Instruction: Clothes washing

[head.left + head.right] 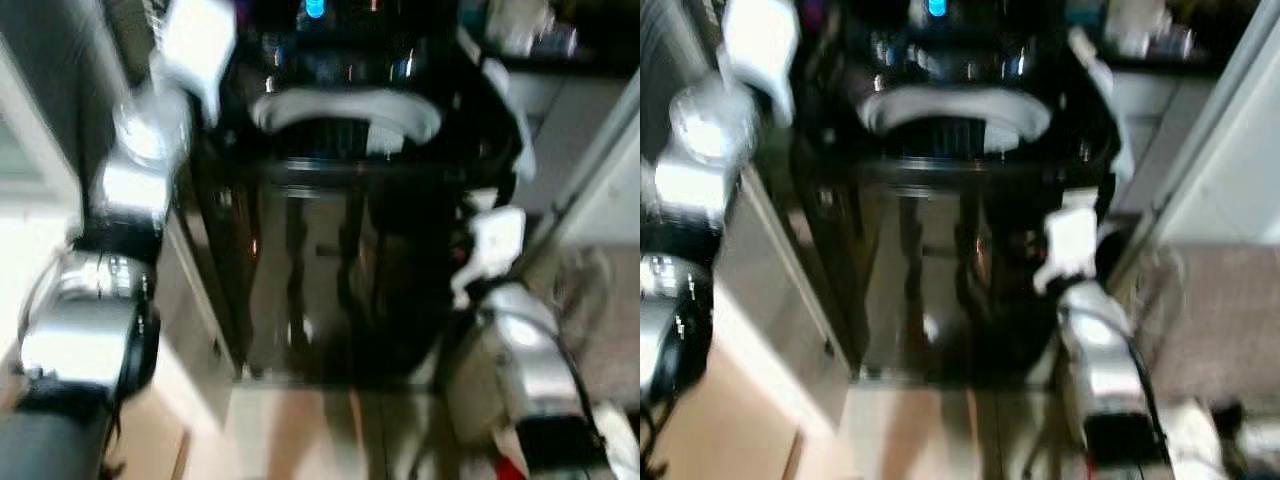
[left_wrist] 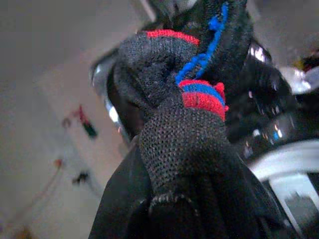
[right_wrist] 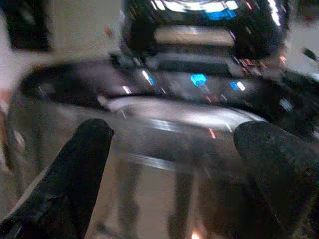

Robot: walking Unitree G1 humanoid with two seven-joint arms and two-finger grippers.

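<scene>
A black top-loading washing machine [image 1: 330, 260] stands straight ahead, its lid up and the white-rimmed drum opening [image 1: 345, 110] showing. The head views are blurred. My left arm [image 1: 130, 180] is raised at the machine's left side. In the left wrist view my left gripper [image 2: 172, 199] is shut on a black knit garment [image 2: 179, 124] with red and blue stripes, which is bunched over the fingers. My right arm [image 1: 495, 245] hangs by the machine's right front corner. My right gripper [image 3: 174, 134] is open, nothing between its fingers [image 3: 84, 149], facing the shiny front panel.
A pale cabinet side [image 1: 190, 330] flanks the machine on the left. A white door or wall [image 1: 610, 190] rises on the right, with a cluttered shelf [image 1: 530, 35] behind. Light floor [image 1: 300, 430] lies in front, and a brownish mat [image 1: 1220, 320] to the right.
</scene>
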